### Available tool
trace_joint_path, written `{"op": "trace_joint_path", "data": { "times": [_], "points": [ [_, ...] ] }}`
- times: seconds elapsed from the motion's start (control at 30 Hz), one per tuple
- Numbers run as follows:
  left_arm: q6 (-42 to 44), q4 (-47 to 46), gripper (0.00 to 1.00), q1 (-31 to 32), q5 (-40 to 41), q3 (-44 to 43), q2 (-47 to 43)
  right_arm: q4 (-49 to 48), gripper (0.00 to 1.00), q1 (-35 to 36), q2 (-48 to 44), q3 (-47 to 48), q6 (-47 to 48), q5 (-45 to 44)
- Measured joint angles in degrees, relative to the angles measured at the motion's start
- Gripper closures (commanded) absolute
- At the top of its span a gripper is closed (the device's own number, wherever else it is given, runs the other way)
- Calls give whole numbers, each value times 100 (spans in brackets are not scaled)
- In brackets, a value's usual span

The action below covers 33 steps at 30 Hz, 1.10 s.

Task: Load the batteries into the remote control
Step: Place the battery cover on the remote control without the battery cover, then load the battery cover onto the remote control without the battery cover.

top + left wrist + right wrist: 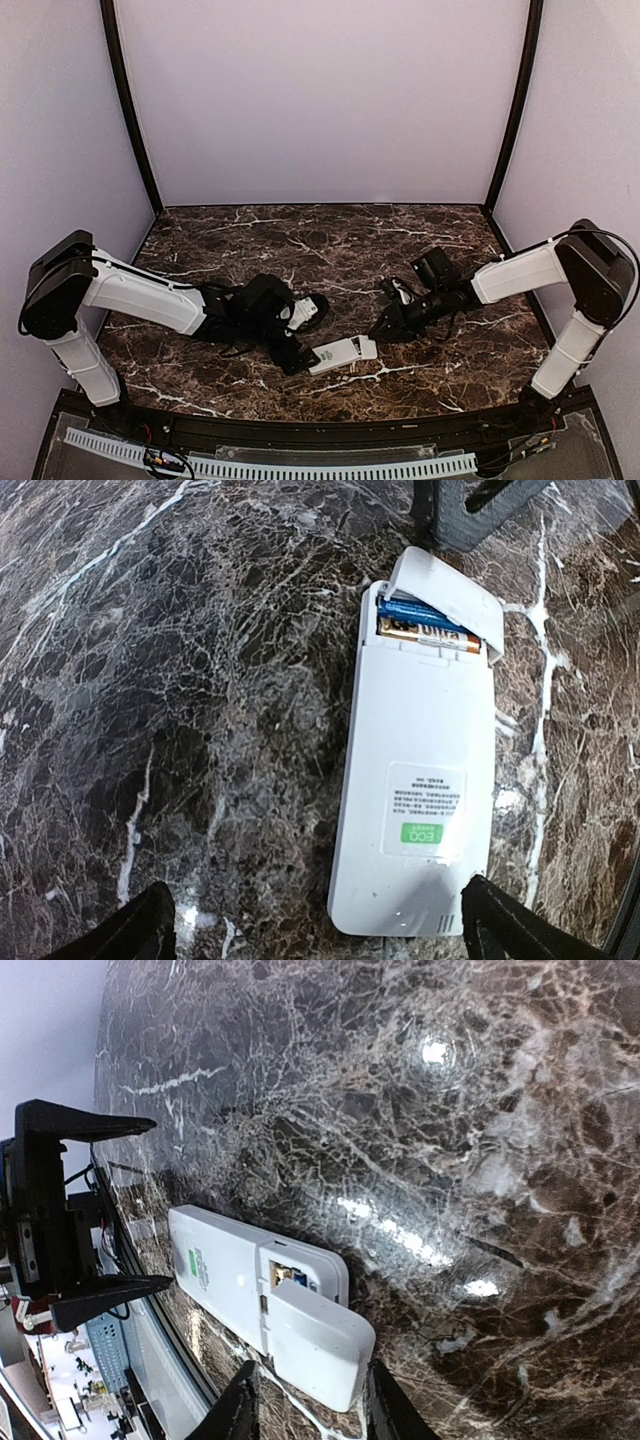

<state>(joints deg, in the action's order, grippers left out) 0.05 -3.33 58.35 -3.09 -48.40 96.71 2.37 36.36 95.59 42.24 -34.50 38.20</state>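
Note:
The white remote control (336, 356) lies face down on the marble, its back label up (420, 780). In the open compartment at its far end sit two batteries (425, 623), one blue and one gold, side by side. A white battery cover (445, 592) rests tilted over that end and hides part of them. My left gripper (325, 925) is open wide and straddles the remote's label end without touching it. My right gripper (310, 1405) is open, its fingers flanking the cover (312, 1345) closely, with a thin gap at one side.
The dark marble table (330, 250) is walled by pale panels at the back and both sides. A black rail and a white slotted strip (300, 465) run along the near edge, just below the remote. Both arms reach in toward the middle.

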Motion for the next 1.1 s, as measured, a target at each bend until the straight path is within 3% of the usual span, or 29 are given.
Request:
{"op": "trace_joint_path", "data": {
  "times": [0.07, 0.13, 0.2, 0.5, 1.1],
  "points": [
    [133, 0, 1, 9, -17, 20, -4, 140, 60, 17, -122, 39, 35, -96],
    [267, -4, 1, 35, -20, 46, -4, 317, 44, 70, -208, 94, 42, -262],
    [380, 0, 1, 85, -4, 70, -4, 549, 37, 197, -260, 175, 31, -542],
    [682, -382, 1, 254, 37, 330, 103, 1425, 37, 863, -245, 678, -33, -1746],
    [785, -850, 11, 396, -107, 140, 546, 1958, 41, 1163, -79, 1060, -212, -2741]
  ]
}}
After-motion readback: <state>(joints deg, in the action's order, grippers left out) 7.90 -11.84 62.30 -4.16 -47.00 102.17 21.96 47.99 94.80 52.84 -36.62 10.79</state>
